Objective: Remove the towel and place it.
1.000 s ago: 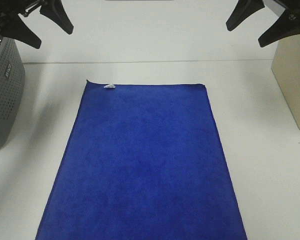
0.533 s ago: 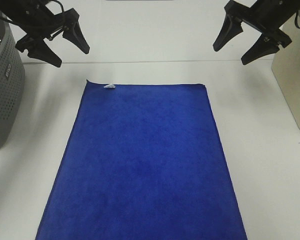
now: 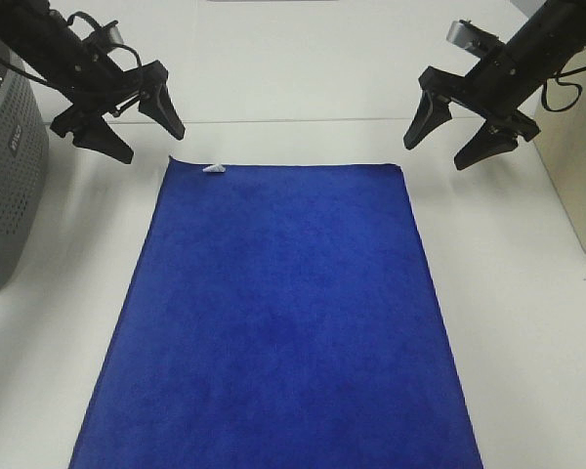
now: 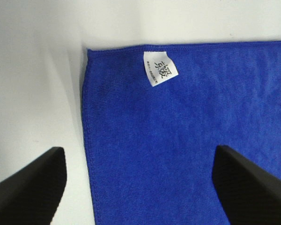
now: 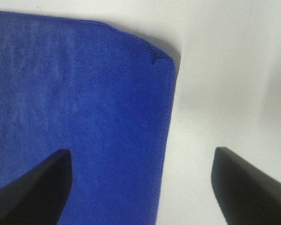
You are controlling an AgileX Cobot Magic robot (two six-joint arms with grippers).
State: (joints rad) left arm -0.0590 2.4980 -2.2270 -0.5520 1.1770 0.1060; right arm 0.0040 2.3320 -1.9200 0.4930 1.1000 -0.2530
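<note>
The royal-blue towel [image 3: 283, 313] lies flat on the white table, its small white tag [image 3: 213, 169] at the far left corner. My left gripper [image 3: 144, 133] is open and empty, hovering above that corner. The left wrist view shows the towel [image 4: 187, 136] and the tag [image 4: 159, 68] between the spread fingers [image 4: 30, 187]. My right gripper [image 3: 441, 145] is open and empty above the towel's far right corner. The right wrist view shows that corner [image 5: 161, 58] between its spread fingers [image 5: 246, 187].
A grey perforated basket [image 3: 5, 176] stands at the left edge of the table. A beige bin [image 3: 578, 156] stands at the right edge. The white table [image 3: 527, 322] shows bare on both sides of the towel.
Both arms have come down and inward from the far corners toward the towel's far corners. Both grippers stayed open. The towel has not moved.
</note>
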